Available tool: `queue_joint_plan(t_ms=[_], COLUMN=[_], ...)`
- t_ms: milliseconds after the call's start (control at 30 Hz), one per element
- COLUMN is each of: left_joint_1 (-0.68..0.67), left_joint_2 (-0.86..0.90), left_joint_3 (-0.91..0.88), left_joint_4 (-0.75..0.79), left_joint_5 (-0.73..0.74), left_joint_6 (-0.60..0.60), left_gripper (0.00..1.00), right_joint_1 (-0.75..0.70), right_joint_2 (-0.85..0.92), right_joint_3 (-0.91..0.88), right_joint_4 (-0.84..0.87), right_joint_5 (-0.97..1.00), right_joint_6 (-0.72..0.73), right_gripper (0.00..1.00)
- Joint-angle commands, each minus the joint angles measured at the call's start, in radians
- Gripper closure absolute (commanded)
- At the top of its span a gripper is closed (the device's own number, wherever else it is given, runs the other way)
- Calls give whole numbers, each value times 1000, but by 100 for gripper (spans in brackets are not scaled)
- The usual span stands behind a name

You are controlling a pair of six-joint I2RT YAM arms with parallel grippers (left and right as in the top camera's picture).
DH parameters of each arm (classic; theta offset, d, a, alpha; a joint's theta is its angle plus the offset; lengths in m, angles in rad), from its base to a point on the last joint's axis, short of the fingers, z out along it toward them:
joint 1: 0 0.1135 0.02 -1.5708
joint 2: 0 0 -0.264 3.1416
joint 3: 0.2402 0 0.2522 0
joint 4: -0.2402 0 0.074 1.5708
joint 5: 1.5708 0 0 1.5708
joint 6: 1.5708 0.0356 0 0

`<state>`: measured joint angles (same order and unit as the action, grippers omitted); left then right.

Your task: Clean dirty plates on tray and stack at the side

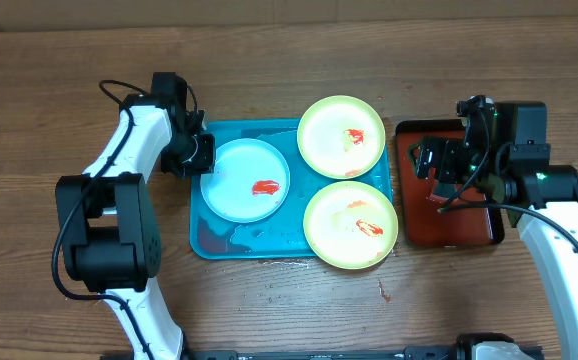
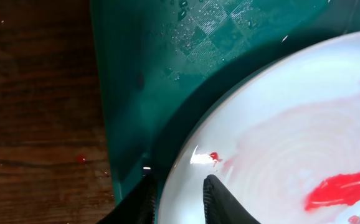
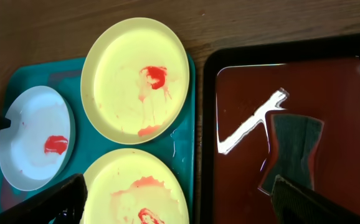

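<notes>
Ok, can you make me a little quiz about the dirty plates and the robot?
1. How many yellow-rimmed plates lie on the turquoise tray?
2. True or false: the light blue plate is clean.
3. The left fingers are: A around the light blue plate's rim, B around a yellow-rimmed plate's rim, C far from the turquoise tray.

Key: 1 two. 2 false, it has a red smear. 3 A.
</notes>
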<state>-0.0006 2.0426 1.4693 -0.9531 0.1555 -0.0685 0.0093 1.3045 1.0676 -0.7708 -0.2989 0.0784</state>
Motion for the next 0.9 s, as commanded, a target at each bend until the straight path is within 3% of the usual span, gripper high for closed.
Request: queue_joint_plan(t_ms=[0, 167, 367, 467, 500, 533, 633, 867], left_joint_1=[-6, -6, -6, -8, -8, -8, -8, -7], left_joint_2=[13, 13, 13, 13, 13, 13, 13, 13], left_joint_3=[5, -43, -89, -103, -106, -107, -107, -107], left_joint_4=[1, 22, 55, 65, 69, 69, 72, 68], left_joint_5=[-10, -32, -24, -25, -25, -26, -25, -25], left_joint_6=[13, 9, 8, 8, 8, 8, 8, 8], left_gripper=[70, 67, 76, 84, 93, 96, 96, 96], right_joint_1=[6, 6, 6, 6, 6, 6, 6, -9], right_joint_2=[-6, -6, -6, -6, -6, -6, -6, 4], right_joint_3=[27, 27, 27, 27, 27, 27, 27, 57], right_joint_4=[6, 5, 5, 6, 5, 5, 1, -93], right_joint_5=[10, 10, 10, 10, 10, 10, 67, 254], right_joint_6=[2, 2, 2, 2, 3, 3, 65, 185], right_gripper=[4, 4, 6, 7, 9, 11, 17, 21])
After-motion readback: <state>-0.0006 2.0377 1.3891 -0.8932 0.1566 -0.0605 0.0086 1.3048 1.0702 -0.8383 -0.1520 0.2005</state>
